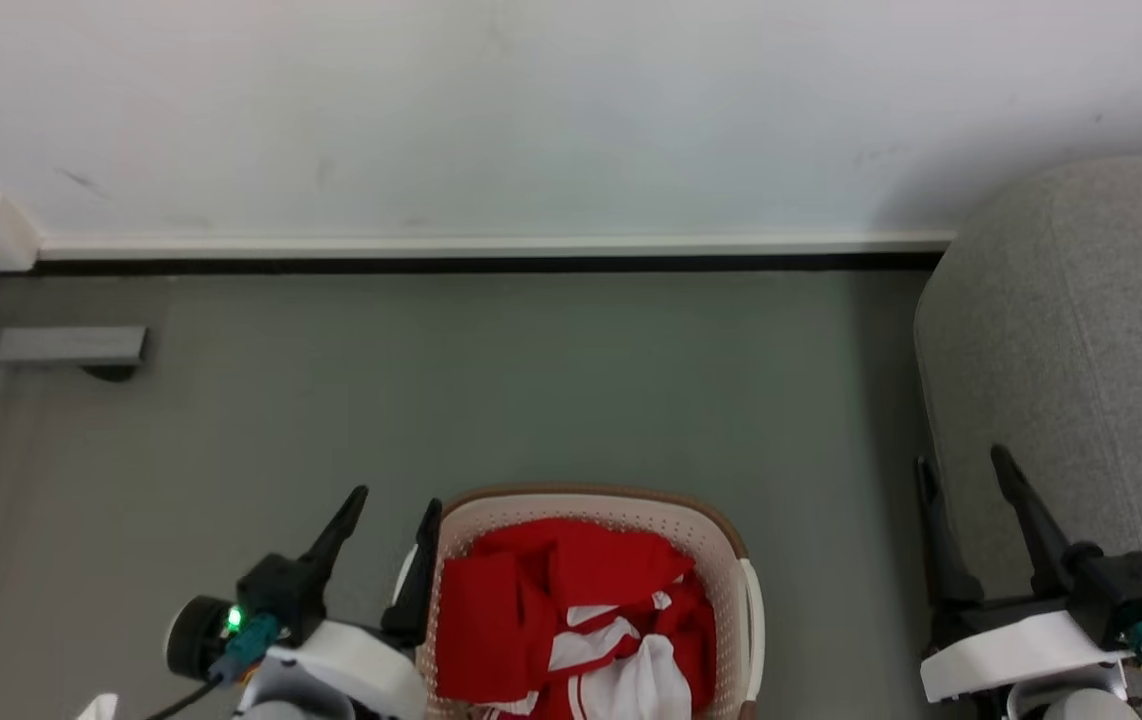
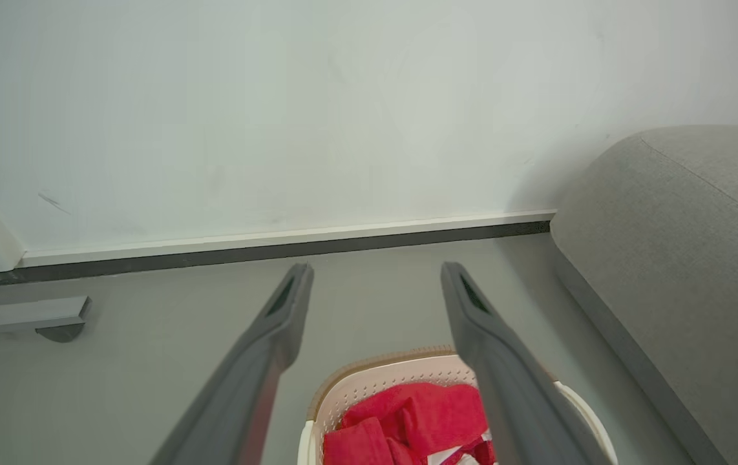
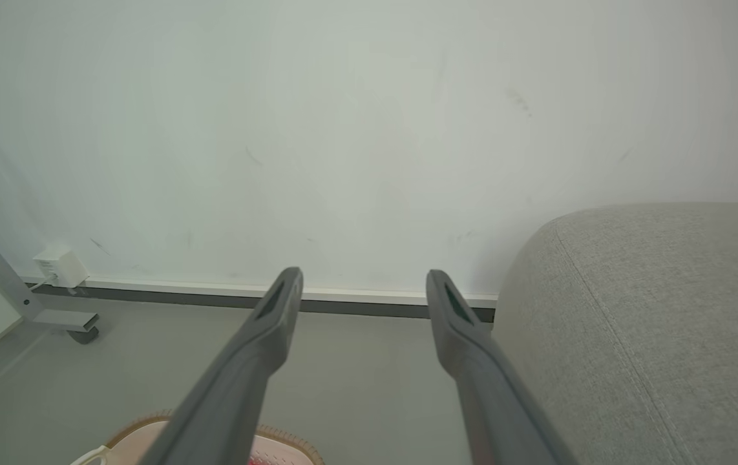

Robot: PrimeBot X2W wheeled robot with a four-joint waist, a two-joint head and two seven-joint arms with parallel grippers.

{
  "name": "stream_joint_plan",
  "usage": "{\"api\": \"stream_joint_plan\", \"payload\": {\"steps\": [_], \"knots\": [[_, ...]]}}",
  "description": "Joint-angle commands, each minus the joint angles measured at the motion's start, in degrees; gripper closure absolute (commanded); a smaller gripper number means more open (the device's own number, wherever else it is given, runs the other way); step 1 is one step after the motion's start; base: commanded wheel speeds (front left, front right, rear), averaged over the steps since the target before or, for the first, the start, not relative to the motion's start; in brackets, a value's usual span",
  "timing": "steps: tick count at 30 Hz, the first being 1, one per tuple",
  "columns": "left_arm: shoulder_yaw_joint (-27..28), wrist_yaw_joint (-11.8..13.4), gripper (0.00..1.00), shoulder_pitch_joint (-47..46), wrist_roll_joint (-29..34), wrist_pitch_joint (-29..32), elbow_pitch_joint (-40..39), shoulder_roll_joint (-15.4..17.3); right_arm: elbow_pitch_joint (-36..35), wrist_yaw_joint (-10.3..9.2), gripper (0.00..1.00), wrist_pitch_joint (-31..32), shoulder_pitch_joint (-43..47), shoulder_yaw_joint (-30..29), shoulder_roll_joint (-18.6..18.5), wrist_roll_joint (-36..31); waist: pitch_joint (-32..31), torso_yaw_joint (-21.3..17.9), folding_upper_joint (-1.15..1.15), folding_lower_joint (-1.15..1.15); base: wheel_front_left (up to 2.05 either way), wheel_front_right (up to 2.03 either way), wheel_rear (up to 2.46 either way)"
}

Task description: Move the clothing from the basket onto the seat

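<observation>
Left end effector (image 1: 395, 500) sits low on the robot's left, fingers spread wide apart, nothing between them. Its inner finger lines up right along the left edge of the basket (image 1: 713, 560); whether it touches the rim, I cannot tell. In the left wrist view the basket shows below and between those two fingers.

Over to the right end effector (image 1: 960, 458): also parted, also empty, fingers pointing up in front of the rounded edge of the seat (image 1: 1081, 330), well apart from the basket.

The clothing (image 1: 551, 590) is all in the basket, a rumpled red heap with white parts showing toward the near side. The basket stands on the grey floor (image 1: 531, 380) between the two arms, with the seat off to the robot's right.

Beyond, a white wall (image 1: 531, 100) with a pale skirting board (image 1: 491, 245), and far left a grey metal foot (image 1: 71, 345) on a castor.
</observation>
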Motion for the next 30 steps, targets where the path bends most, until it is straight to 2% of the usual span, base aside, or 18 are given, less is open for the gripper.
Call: {"api": "stream_joint_plan", "payload": {"steps": [1,5,11,18,23,30], "knots": [[-1.10,-0.24,0.00,-2.08,-0.01,-0.03,1.08,0.73,-0.53,0.18,0.00,-0.15,-1.60,-0.07,-0.30,-0.62,4.45,-0.82,0.00,-0.01,0.00,0.00,0.00],[-5.83,-0.37,0.00,-7.61,0.38,0.46,5.38,1.75,-1.94,0.18,0.00,-0.10,-4.70,-0.64,-0.28,-0.69,9.28,-1.34,0.00,-0.01,0.00,0.00,0.00],[-14.64,-0.36,0.00,-16.45,-1.62,5.29,11.98,3.55,-3.84,0.18,0.00,-0.08,-8.18,-1.26,-0.27,-0.77,15.82,-2.21,0.00,-0.01,0.00,0.00,0.00],[-22.50,-0.36,0.00,-24.48,-4.36,10.88,18.57,4.66,-5.81,0.18,0.00,-0.08,-10.49,-1.11,-0.25,0.30,21.81,-3.40,0.00,-0.01,0.00,0.00,0.00],[-25.41,-0.31,0.00,-29.44,-4.80,13.52,23.28,4.36,-7.35,0.18,0.00,-0.08,-12.31,-0.43,-0.25,2.03,26.06,-4.23,0.00,-0.01,0.00,0.00,0.00],[-26.17,0.60,0.00,-34.89,-3.70,16.36,30.63,4.40,-9.13,0.18,0.00,-0.08,-15.12,1.58,-0.22,4.03,31.19,-5.88,0.00,-0.01,0.00,0.00,0.00]]}}
